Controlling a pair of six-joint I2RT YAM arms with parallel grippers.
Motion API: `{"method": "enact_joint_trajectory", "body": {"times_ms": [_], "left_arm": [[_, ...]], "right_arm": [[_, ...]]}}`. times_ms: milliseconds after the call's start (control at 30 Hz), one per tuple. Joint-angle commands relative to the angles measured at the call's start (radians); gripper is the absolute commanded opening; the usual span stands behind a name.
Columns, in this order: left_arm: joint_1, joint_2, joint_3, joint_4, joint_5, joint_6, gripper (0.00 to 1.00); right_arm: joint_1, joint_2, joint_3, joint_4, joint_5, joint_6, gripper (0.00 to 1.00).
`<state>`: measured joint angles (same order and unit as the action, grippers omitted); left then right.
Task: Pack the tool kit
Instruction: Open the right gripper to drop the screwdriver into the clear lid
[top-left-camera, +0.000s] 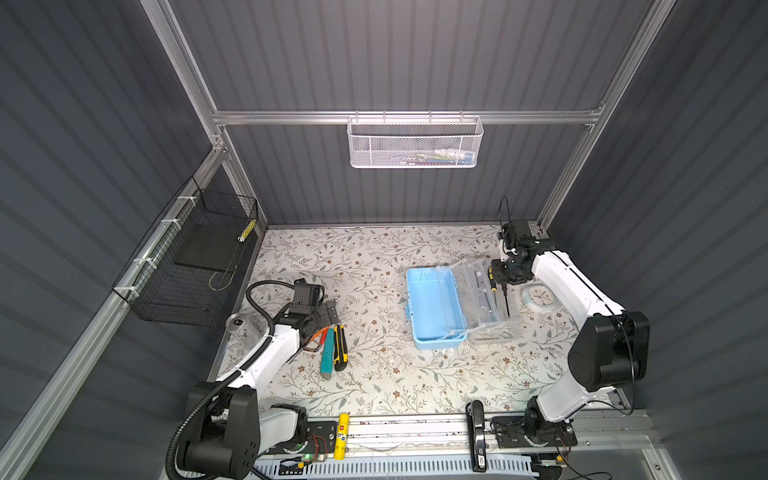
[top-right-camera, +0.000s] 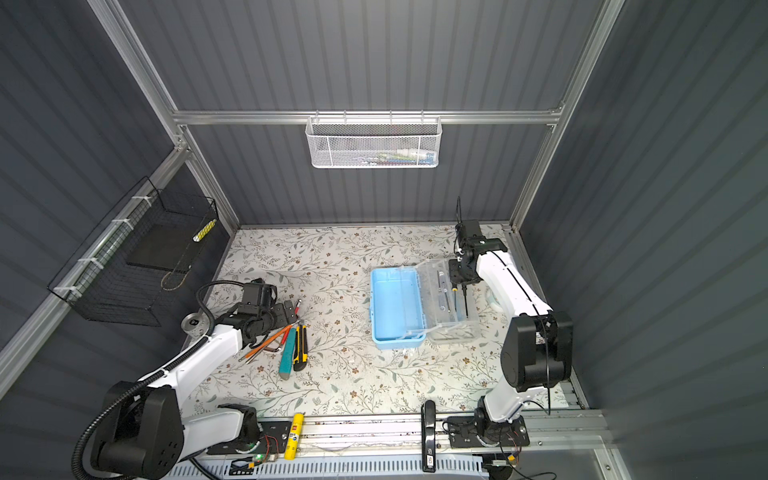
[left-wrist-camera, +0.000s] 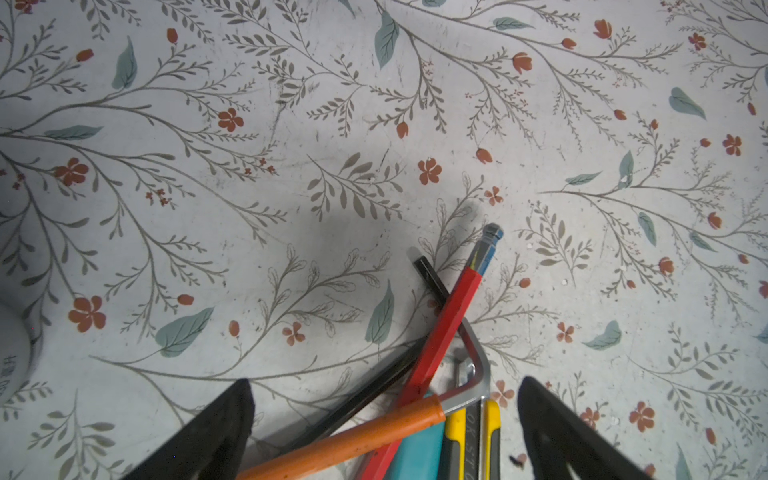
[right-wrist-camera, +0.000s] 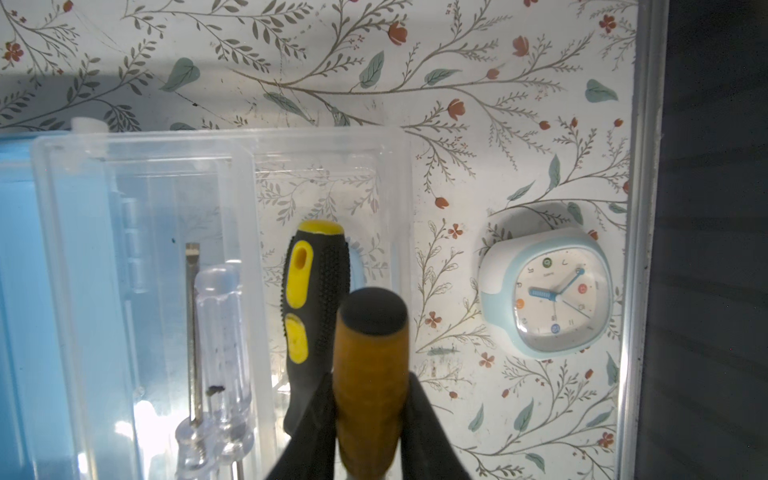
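Note:
The light-blue box (top-left-camera: 432, 307) lies open on the table, its clear lid (top-left-camera: 486, 299) folded out to the right. A clear-handled screwdriver (right-wrist-camera: 220, 332) and a black-and-yellow screwdriver (right-wrist-camera: 316, 311) lie in the lid. My right gripper (top-left-camera: 505, 276) (right-wrist-camera: 370, 378) hangs over the lid, shut on an amber-handled screwdriver (right-wrist-camera: 370, 332) whose shaft points at the lid. On the left, my left gripper (top-left-camera: 326, 311) (left-wrist-camera: 384, 386) stands open just above a pile of hex keys (left-wrist-camera: 440, 332). A teal knife (top-left-camera: 328, 353) and the yellow-black utility knife (top-left-camera: 340, 347) lie beside the pile.
A small blue-and-white clock (top-left-camera: 539, 298) sits right of the lid by the table edge. A drink can (top-left-camera: 237, 322) stands behind the left arm. A white mesh basket (top-left-camera: 415, 143) hangs on the back wall and a black wire basket (top-left-camera: 187, 266) on the left. A glue stick (top-left-camera: 341, 436) and stapler (top-left-camera: 477, 436) lie at the front rail.

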<state>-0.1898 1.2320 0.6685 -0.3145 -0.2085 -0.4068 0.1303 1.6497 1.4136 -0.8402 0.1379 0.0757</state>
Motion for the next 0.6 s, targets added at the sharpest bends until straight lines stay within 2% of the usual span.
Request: {"method": "enact_joint_trajectory", "body": {"times_ms": [0, 67, 167, 367, 567], "left_arm": [[0.006, 0.016, 0.023, -0.023, -0.009, 0.005, 1.0], [0.006, 0.024, 0.031, -0.029, -0.011, 0.005, 0.99], [0.006, 0.03, 0.035, -0.032, -0.008, 0.005, 0.99], [0.006, 0.064, 0.042, -0.04, -0.005, -0.032, 0.99], [0.006, 0.141, 0.031, 0.026, 0.062, -0.098, 1.0]], "right_arm": [[-0.004, 0.016, -0.01, 0.001, -0.007, 0.01, 0.34], [-0.004, 0.014, -0.005, -0.002, -0.004, 0.01, 0.43], [-0.004, 0.007, 0.003, -0.004, -0.002, 0.012, 0.49], [0.024, -0.058, 0.037, -0.03, -0.051, 0.029, 0.52], [0.189, -0.146, 0.007, 0.028, -0.232, 0.048, 0.52]]}}
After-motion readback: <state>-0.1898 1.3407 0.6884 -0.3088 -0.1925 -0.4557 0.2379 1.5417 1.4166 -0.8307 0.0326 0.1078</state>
